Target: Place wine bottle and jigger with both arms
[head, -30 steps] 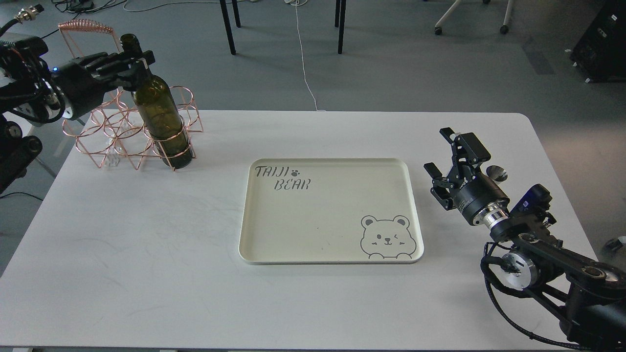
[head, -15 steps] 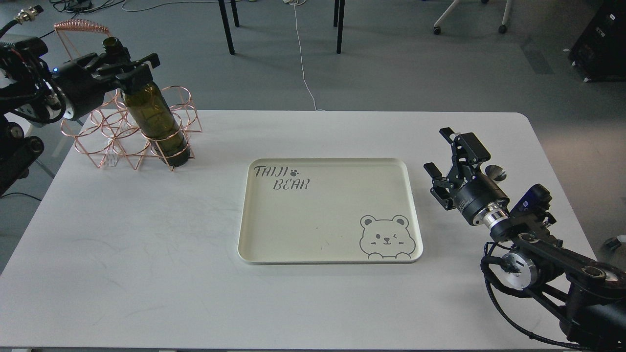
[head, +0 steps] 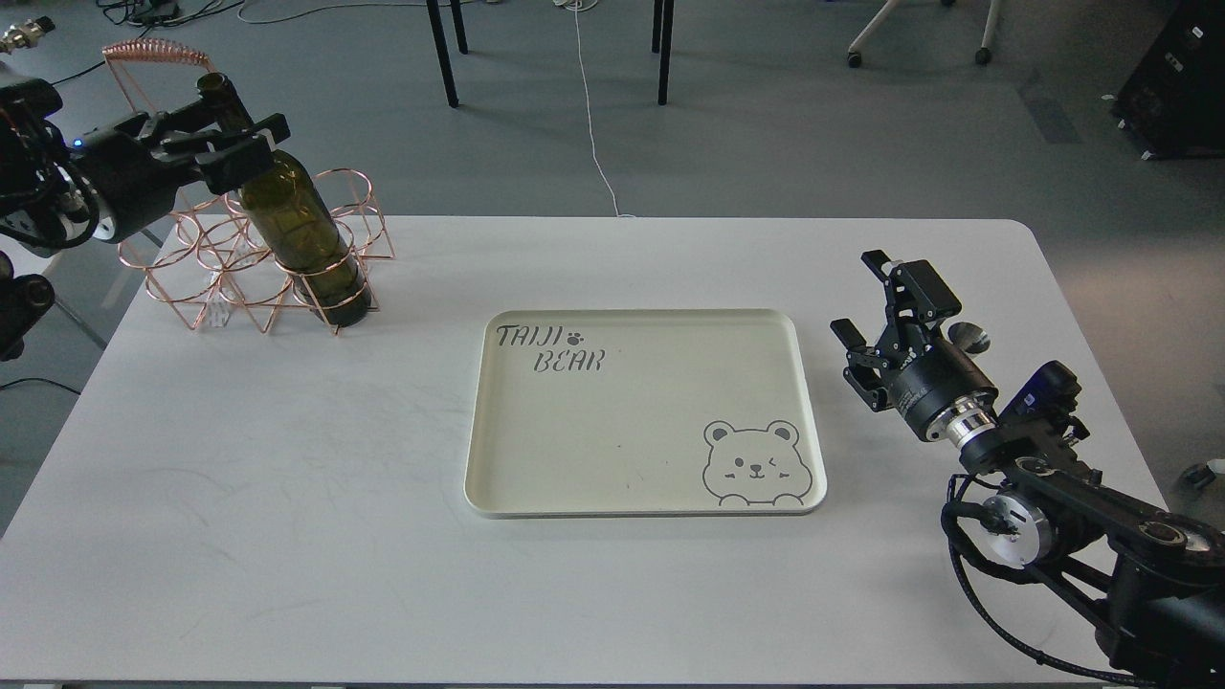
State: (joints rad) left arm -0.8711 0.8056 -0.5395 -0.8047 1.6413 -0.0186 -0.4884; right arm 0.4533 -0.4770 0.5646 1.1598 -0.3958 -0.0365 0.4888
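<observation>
The dark olive-green wine bottle (head: 299,230) stands tilted to the left in a front ring of a copper wire rack (head: 215,268) at the table's far left. My left gripper (head: 239,144) is open at the bottle's neck just below the mouth. My right gripper (head: 876,301) is open and empty, raised above the table right of the tray. The steel jigger (head: 968,337) is mostly hidden behind the right gripper; only its shiny rim shows.
A cream tray (head: 641,498) printed with "TAIJI BEAR" and a bear face lies in the table's middle. The rack has a coiled copper handle (head: 153,50). Chair and table legs stand on the floor beyond the far edge.
My left gripper has pulled the bottle's neck to the left, so the bottle now leans left in the rack. The rack shifted slightly left. The right arm has not moved.
</observation>
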